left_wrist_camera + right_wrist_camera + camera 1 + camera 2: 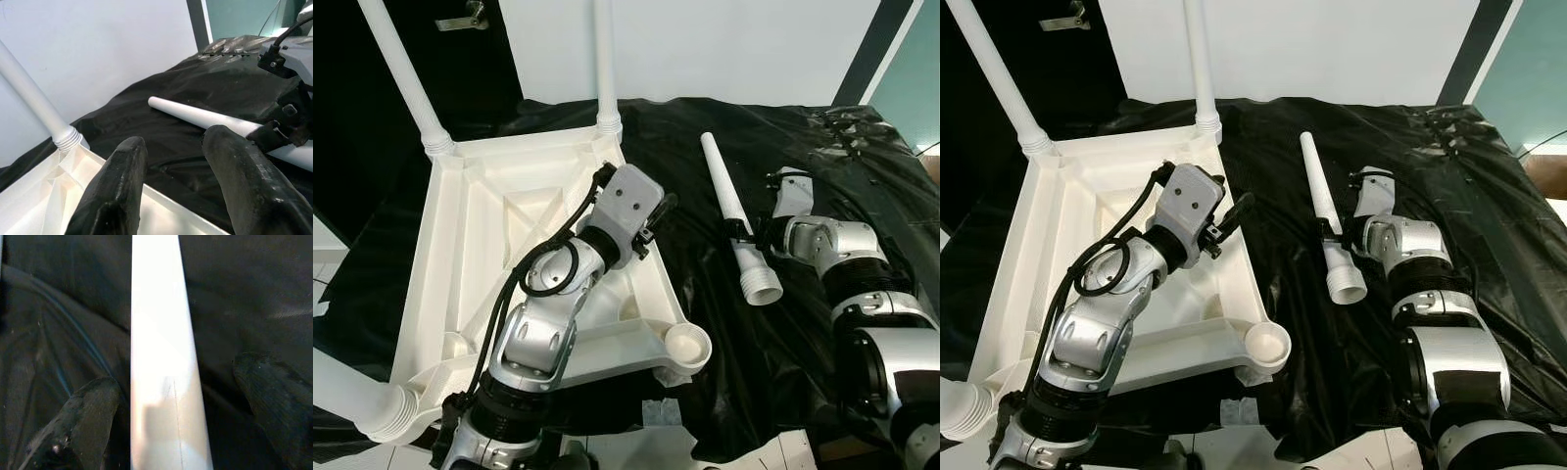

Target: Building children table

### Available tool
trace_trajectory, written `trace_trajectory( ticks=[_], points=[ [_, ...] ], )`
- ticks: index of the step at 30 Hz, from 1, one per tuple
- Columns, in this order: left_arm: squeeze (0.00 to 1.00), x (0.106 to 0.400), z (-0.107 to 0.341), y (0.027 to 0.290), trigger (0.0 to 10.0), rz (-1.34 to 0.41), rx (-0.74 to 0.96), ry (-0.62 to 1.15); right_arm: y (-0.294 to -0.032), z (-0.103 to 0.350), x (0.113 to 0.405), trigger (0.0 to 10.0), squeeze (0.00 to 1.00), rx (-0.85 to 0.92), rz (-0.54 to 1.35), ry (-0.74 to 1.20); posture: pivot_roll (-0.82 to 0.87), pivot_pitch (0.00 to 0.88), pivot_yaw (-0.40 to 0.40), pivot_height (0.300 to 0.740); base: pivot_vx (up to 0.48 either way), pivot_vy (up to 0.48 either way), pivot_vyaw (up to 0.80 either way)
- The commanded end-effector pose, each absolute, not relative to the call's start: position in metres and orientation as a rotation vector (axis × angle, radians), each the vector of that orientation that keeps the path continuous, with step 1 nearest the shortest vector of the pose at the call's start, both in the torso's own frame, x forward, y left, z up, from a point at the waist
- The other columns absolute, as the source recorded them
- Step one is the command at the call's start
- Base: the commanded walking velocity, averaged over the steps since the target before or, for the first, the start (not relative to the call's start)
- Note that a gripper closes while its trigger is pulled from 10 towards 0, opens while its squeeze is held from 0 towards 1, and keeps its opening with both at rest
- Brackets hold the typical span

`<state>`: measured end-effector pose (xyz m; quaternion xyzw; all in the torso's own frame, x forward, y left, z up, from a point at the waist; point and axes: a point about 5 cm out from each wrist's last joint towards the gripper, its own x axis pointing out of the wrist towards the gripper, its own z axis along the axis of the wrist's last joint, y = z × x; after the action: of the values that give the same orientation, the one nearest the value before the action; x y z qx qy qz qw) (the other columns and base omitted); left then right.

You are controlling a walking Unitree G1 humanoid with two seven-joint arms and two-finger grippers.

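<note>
An upturned white plastic children's table top [509, 245] lies at the left of the head views on a crinkled black plastic sheet [822, 157], its ribbed underside facing up like a shallow tray with nothing loose inside. Two long white plastic legs [406, 78] stand screwed into its far corners at the upper left, a third leg [352, 397] juts from the near left corner, and the round corner socket [688, 345] at the lower centre is unfilled. The left gripper [656, 225] hovers over the table top's right rim with its two black fingers [117, 191] spread apart and holding nothing; in its wrist view the rim runs just beneath them. To the right of centre a loose white tapered plastic leg [734, 220] lies on the sheet, threaded collar toward the robot, well apart from the table top with bare sheet between. The right gripper [181, 416] straddles this leg near its thick end, one finger on each side with gaps showing, not yet clamped.
</note>
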<state>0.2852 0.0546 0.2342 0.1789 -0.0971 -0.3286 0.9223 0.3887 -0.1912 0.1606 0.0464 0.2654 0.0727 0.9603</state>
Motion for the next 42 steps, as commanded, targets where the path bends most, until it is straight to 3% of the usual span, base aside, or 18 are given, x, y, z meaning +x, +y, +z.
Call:
trace_trajectory(
  ticks=[1,13,14,15,16,24,25,26,39,42],
  points=[
    [0.0,0.287,0.239,0.054,10.0,-0.639,0.378,-0.227,-0.191,0.158,0.388,10.0,0.0,0.093,0.154,0.579,0.13,0.014,-0.035,0.74,0.0,0.0,0.0],
    [0.0,0.289,0.244,0.054,10.0,-0.641,0.395,-0.261,-0.192,0.136,0.381,10.0,0.0,0.155,0.139,0.739,0.14,0.013,-0.045,0.74,0.0,0.0,0.0],
    [0.0,0.29,0.245,0.055,10.0,-0.636,0.401,-0.265,-0.193,0.136,0.382,3.0,0.0,0.134,0.138,0.73,0.15,0.015,-0.048,0.74,0.0,0.0,0.0],
    [0.0,0.29,0.245,0.055,10.0,-0.636,0.401,-0.265,-0.193,0.136,0.382,3.0,0.0,0.134,0.138,0.73,0.15,0.015,-0.048,0.74,0.0,0.0,0.0],
    [0.0,0.291,0.246,0.056,10.0,-0.631,0.407,-0.269,-0.194,0.137,0.382,0.0,0.0,0.131,0.134,0.727,0.15,0.015,-0.048,0.74,0.0,0.0,0.0],
    [0.0,0.297,0.251,0.069,10.0,-0.58,0.418,-0.274,-0.19,0.152,0.391,0.0,0.0,0.181,0.139,0.607,0.15,0.026,-0.051,0.74,0.0,0.0,0.0],
    [0.0,0.298,0.252,0.071,10.0,-0.569,0.419,-0.275,-0.191,0.163,0.394,6.6,0.0,0.192,0.136,0.55,0.15,0.031,-0.048,0.74,0.0,0.0,0.0],
    [0.0,0.299,0.252,0.073,10.0,-0.561,0.416,-0.275,-0.192,0.172,0.397,10.0,0.0,0.2,0.139,0.504,0.15,0.033,-0.046,0.74,0.0,0.0,0.0],
    [0.0,0.305,0.254,0.078,10.0,-0.55,0.383,-0.273,-0.19,0.214,0.403,10.0,0.0,0.241,0.179,0.279,0.13,0.042,-0.031,0.74,0.0,0.0,0.0],
    [0.0,0.309,0.252,0.08,10.0,-0.544,0.303,-0.26,-0.176,0.211,0.398,10.0,0.0,0.154,0.226,0.134,0.13,0.041,-0.03,0.74,0.0,0.0,0.0]
  ],
)
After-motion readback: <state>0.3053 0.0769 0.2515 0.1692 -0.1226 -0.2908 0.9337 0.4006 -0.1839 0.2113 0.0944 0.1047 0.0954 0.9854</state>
